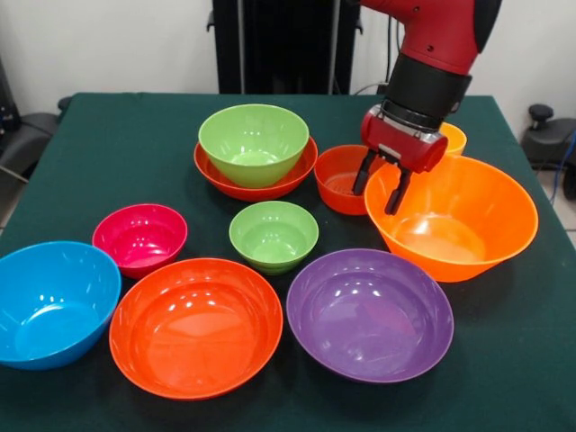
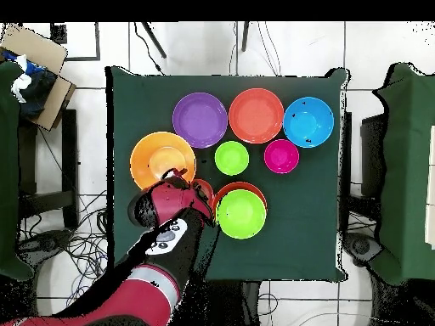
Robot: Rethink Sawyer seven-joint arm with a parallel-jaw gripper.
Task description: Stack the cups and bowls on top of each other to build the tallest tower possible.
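Gripper (image 1: pixel 381 190) (fingers spread) astride orange bowl (image 1: pixel 454 225) rim

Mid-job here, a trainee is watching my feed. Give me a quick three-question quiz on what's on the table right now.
1. True or false: the medium lime green bowl sits nested in the wide red-orange bowl.
2. The gripper has its jaws apart, one either side of a rim. Which bowl's rim? A: purple bowl. B: large orange bowl. C: blue bowl.
3. How many lime green bowls stand on the table?

Key: 1 true. 2 B. 3 two: the nested medium one and a small lime green bowl standing alone.
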